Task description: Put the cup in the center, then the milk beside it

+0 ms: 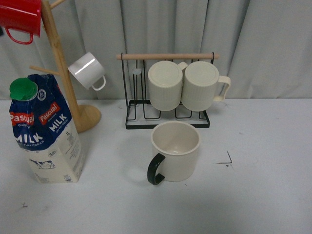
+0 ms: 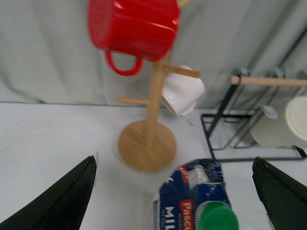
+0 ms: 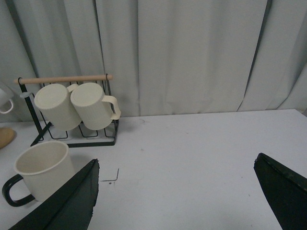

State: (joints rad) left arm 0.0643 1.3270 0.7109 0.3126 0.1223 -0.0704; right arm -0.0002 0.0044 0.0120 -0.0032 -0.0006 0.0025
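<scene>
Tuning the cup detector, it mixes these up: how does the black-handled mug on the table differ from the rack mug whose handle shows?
Handle: the cup has a black one, the ribbed mug a cream one. Wall: the cup is smooth, the ribbed mug grooved. Pose: the cup stands upright on the table, mouth up, while the ribbed mug hangs tipped on the rack. Both bodies are cream.

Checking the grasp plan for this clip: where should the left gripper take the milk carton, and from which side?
Probably grip the milk carton at its sloped top, around the green cap, coming from the robot's side. It stands upright, the mug tree stands behind it, and the open left gripper looks down on it.
</scene>
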